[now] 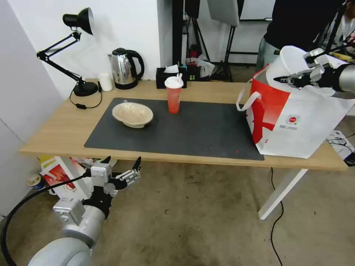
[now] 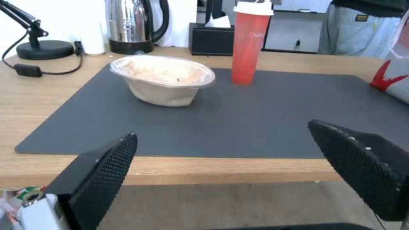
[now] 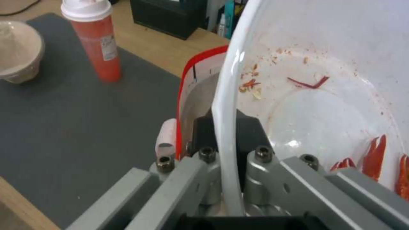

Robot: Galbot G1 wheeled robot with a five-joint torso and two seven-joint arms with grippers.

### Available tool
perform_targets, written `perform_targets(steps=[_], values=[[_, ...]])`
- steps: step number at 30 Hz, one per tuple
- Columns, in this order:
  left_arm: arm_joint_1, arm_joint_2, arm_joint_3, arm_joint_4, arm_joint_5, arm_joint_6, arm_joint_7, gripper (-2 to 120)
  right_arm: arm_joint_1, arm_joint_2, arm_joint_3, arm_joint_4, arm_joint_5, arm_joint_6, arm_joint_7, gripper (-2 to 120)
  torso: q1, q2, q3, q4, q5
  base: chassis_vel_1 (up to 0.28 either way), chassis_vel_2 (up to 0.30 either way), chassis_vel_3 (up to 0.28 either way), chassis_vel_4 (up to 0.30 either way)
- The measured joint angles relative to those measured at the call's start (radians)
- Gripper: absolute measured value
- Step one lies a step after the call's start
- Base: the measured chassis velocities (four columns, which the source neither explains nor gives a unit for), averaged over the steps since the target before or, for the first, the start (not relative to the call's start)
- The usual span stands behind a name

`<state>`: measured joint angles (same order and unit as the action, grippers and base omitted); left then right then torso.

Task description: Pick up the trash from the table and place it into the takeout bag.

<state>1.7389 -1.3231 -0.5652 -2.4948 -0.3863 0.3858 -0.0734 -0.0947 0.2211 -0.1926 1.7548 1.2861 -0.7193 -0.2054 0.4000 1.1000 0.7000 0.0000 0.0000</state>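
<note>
Head view: right end effector (image 1: 283, 78) is clamped on the rim of the large white bowl (image 1: 292, 61), held tilted on edge partly inside the open mouth of the takeout bag (image 1: 296, 122). The bag stands upright at the right end of the desk (image 1: 55, 129), partly on the dark mat (image 1: 199, 129). Right wrist view confirms the grip: the bowl's rim (image 3: 221, 127) passes between the two pads, one inside the bowl and one outside, and red residue streaks the inner wall. The bag's red edge and foil lining (image 3: 200, 92) lie just below and beyond the pads.

Key relation: bowl is partly inside the bag opening, not yet fully in; the bag lies straight below the end effector, so the release looks like a matter of lowering or letting go. Risk, as I judge it: a bowl this wide, dropped on edge, may catch the bag's rim.

Left end effector (image 1: 122, 166) is held in front of the desk's near edge with its pads (image 2: 106, 166) spread apart, holding nothing. It is the nearer arm to the two remaining items on the mat: beige bowl (image 1: 132, 114) and, to its right and well apart, the upright red cup (image 1: 173, 95).
</note>
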Motion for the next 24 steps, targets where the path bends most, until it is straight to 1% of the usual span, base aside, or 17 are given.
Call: perform_targets(steps=[14,15,16,18,19,20,21,23,24], values=[[-0.001,-0.001,-0.002,0.000,0.001,-0.001,0.000,100,-0.022,0.016,-0.009,0.011,-0.029,0.001,-0.018,0,0.000,0.000,0.000,-0.0001,0.0000,0.000,0.000,0.000,0.000],[-0.001,-0.001,-0.003,0.000,0.001,-0.001,0.000,100,-0.026,0.019,-0.010,0.015,-0.032,0.001,-0.017,4,0.000,0.000,0.000,-0.0001,0.0000,0.000,0.000,0.000,0.000],[-0.001,-0.001,-0.003,0.000,0.001,-0.001,0.000,100,-0.026,0.019,-0.010,0.015,-0.032,0.001,-0.017,4,0.000,0.000,0.000,-0.0001,0.0000,0.000,0.000,0.000,0.000],[-0.001,-0.002,-0.003,0.000,0.001,-0.001,0.000,100,-0.030,0.024,-0.012,0.016,-0.039,0.001,-0.013,14,0.000,0.000,0.000,0.0000,0.0000,0.000,0.000,0.000,0.000],[-0.001,-0.002,-0.003,0.000,0.001,-0.001,0.000,100,-0.031,0.025,-0.013,0.016,-0.040,0.001,-0.011,15,0.000,0.000,0.000,0.0000,-0.0001,0.000,0.000,0.000,0.000],[-0.002,-0.002,-0.004,0.000,0.001,-0.001,0.000,100,-0.034,0.028,-0.016,0.016,-0.042,0.001,-0.006,24,0.000,0.000,0.000,0.0000,0.0000,0.000,0.000,0.000,0.000],[-0.002,-0.002,-0.005,0.000,0.001,-0.001,0.000,100,-0.034,0.029,-0.019,0.017,-0.043,0.001,-0.003,29,0.000,0.000,0.000,0.0000,0.0001,0.000,0.000,0.000,0.000],[-0.002,-0.002,-0.005,0.000,0.001,-0.001,0.000,100,-0.034,0.029,-0.020,0.017,-0.043,0.001,-0.002,30,0.000,0.000,0.000,0.0000,0.0000,0.000,0.000,0.000,0.000],[-0.002,-0.002,-0.005,0.000,0.001,-0.001,0.000,100,-0.034,0.030,-0.025,0.018,-0.043,0.000,0.003,37,0.000,0.000,0.000,0.0000,-0.0001,0.000,0.000,0.000,0.000]])
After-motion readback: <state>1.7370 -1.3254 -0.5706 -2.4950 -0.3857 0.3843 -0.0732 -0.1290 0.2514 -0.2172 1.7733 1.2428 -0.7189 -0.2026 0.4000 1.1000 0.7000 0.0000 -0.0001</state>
